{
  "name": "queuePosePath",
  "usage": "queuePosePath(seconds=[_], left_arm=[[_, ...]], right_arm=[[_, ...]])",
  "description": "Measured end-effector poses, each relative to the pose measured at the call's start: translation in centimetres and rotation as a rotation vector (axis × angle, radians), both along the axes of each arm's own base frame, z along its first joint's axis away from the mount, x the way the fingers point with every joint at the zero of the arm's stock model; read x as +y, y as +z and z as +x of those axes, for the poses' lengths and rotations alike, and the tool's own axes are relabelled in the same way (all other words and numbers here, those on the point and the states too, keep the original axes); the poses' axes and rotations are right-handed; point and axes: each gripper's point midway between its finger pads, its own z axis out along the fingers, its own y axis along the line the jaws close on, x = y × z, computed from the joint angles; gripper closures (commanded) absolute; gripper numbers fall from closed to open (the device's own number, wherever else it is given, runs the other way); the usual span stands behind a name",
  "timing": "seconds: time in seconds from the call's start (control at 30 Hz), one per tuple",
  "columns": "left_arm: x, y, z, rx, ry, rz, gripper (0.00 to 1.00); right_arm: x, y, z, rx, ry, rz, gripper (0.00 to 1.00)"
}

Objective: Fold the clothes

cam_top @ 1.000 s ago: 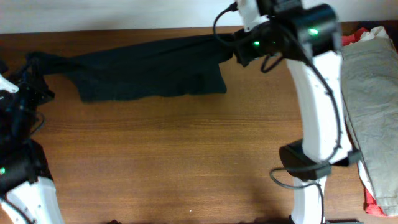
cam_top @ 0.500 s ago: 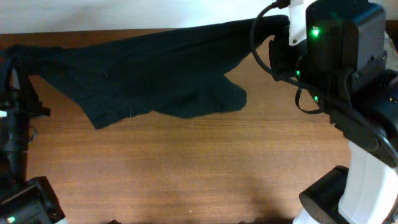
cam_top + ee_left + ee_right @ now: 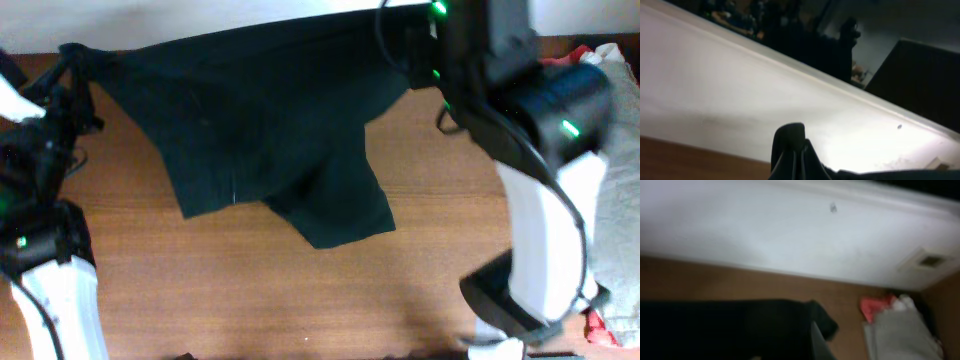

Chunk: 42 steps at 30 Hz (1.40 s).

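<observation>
**Item: one dark garment, held at two corners above the table**

- Dark garment point(image 3: 260, 130): I log it spread wide across the upper half of the overhead view. Its top edge runs from 10 o'clock to 1 o'clock. Its body hangs towards the centre, and a loose flap ends a little towards 5 o'clock from centre, over the table point(image 3: 250, 290).
- Left gripper point(image 3: 72, 58): at 10 o'clock, at the garment's left corner. In the left wrist view its fingers point(image 3: 790, 145) are pressed together with dark cloth pinched between them, against a white wall point(image 3: 740, 100).
- Right gripper point(image 3: 408, 45): at 1 o'clock, at the garment's right corner. The right wrist view is blurred (only one finger shows, at the bottom edge). Dark cloth is bunched against that finger, so I read the fingers as clamped on the fabric.
- Grey cloth point(image 3: 620, 240): lies at 3 o'clock on the table's right edge, well apart from the garment.
- Red cloth point(image 3: 585, 55): at 2 o'clock, touching the grey cloth's far end.
</observation>
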Motion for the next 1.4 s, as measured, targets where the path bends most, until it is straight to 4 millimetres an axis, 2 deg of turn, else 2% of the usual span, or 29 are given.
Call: queuePosePath(seconds=[0.07, 0.1, 0.13, 0.17, 0.27, 0.4, 0.47, 0.5, 0.53, 0.57, 0.6, 0.63, 0.67, 0.77, 0.87, 0.9, 0.97, 1.0, 1.03, 1.07, 1.1, 1.13, 1.17, 1.2, 1.23, 1.27, 1.33, 1.37, 1.4], left_arm=[[0.5, -2.2, 3.4, 0.004, -0.042, -0.06, 1.0], [0.5, -3.3, 4.4, 0.025, -0.06, -0.091, 1.0], [0.6, -3.8, 5.4, 0.028, -0.073, -0.115, 1.0], [0.5, -4.1, 6.0, 0.038, -0.089, -0.134, 1.0], [0.4, -2.2, 6.2, 0.003, -0.095, -0.136, 1.0], [0.6, -2.3, 6.2, 0.008, -0.087, -0.141, 1.0], [1.0, -4.1, 6.6, 0.073, -0.062, -0.153, 1.0], [1.3, -6.1, 7.0, 0.135, -0.048, -0.158, 1.0], [1.5, -7.6, 7.3, 0.184, -0.041, -0.165, 1.0], [1.8, -9.8, 7.7, 0.249, -0.033, -0.179, 1.0], [2.4, -14.9, 8.6, 0.382, -0.017, -0.211, 1.0], [2.5, -17.4, 8.6, 0.456, -0.011, -0.229, 1.0], [2.5, -20.8, 8.2, 0.56, -0.004, -0.25, 1.0], [2.5, -24.7, 7.9, 0.664, -0.007, -0.234, 1.0], [2.5, -22.4, 9.8, 0.539, -0.008, -0.157, 1.0], [2.7, -20.7, 10.7, 0.471, -0.001, -0.157, 1.0], [3.0, -16.3, 12.2, 0.369, 0.001, -0.162, 1.0], [3.0, -11.3, 13.2, 0.268, -0.01, -0.141, 1.0], [2.6, -6.3, 13.5, 0.167, -0.031, -0.11, 1.0], [2.2, -2.9, 13.5, 0.114, -0.044, -0.095, 1.0], [1.9, 0.8, 13.2, 0.051, -0.048, -0.072, 1.0], [1.9, 6.8, 12.1, -0.057, -0.025, -0.024, 1.0], [2.0, 9.3, 11.1, -0.095, -0.004, -0.001, 1.0], [2.2, 10.9, 10.2, -0.117, 0.022, 0.02, 1.0], [2.4, 10.7, 10.1, -0.096, 0.037, 0.023, 1.0], [2.7, 8.8, 10.7, -0.026, 0.043, 0.011, 1.0], [3.5, 3.2, 12.7, 0.137, 0.048, -0.025, 1.0], [4.2, -3.0, 15.0, 0.285, 0.045, -0.066, 1.0], [4.6, -8.3, 16.6, 0.4, 0.039, -0.1, 1.0]], right_arm=[[0.2, -0.8, 5.7, -0.06, 0.009, 0.051, 0.96], [0.5, -0.8, 7.1, -0.085, 0.021, 0.069, 0.96], [0.7, 0.8, 8.1, -0.158, 0.036, 0.104, 0.96], [0.8, 2.0, 8.5, -0.205, 0.046, 0.123, 0.96], [0.6, 4.1, 9.3, -0.292, 0.072, 0.11, 0.96], [0.6, 4.0, 9.4, -0.289, 0.103, 0.03, 0.96], [0.3, -1.2, 10.0, -0.12, 0.105, -0.016, 0.96], [0.2, -5.6, 10.5, 0.009, 0.098, -0.024, 0.96], [0.3, -8.5, 10.9, 0.083, 0.091, -0.015, 0.96], [0.5, -13.3, 10.6, 0.218, 0.086, -0.006, 0.96], [0.8, -17.6, 10.0, 0.342, 0.084, 0.019, 0.96], [0.9, -19.2, 9.4, 0.395, 0.076, 0.032, 0.96], [1.0, -22.7, 8.4, 0.496, 0.07, 0.059, 0.96], [1.1, -26.2, 7.4, 0.595, 0.066, 0.102, 0.96], [1.5, -24.2, 10.6, 0.445, 0.085, 0.135, 0.96], [2.0, -21.6, 13.0, 0.314, 0.109, 0.152, 0.96], [2.9, -14.7, 15.6, 0.083, 0.152, 0.184, 0.96], [3.1, -7.0, 16.1, -0.123, 0.185, 0.211, 0.96], [3.0, -0.6, 15.2, -0.281, 0.21, 0.223, 0.96], [2.7, 3.6, 14.0, -0.388, 0.223, 0.226, 0.96], [2.3, 6.6, 12.8, -0.462, 0.229, 0.216, 0.96], [1.8, 9.0, 11.6, -0.52, 0.23, 0.204, 0.96], [1.5, 9.4, 11.2, -0.526, 0.225, 0.189, 0.96], [1.5, 8.6, 11.2, -0.493, 0.224, 0.165, 0.96], [1.6, 7.3, 11.5, -0.45, 0.227, 0.149, 0.96], [1.7, 5.9, 11.7, -0.403, 0.231, 0.136, 0.96], [2.6, -0.2, 12.2, -0.202, 0.267, 0.112, 0.96], [3.6, -6.4, 13.0, -0.027, 0.3, 0.106, 0.96], [3.9, -9.6, 13.1, 0.066, 0.311, 0.103, 0.96]])
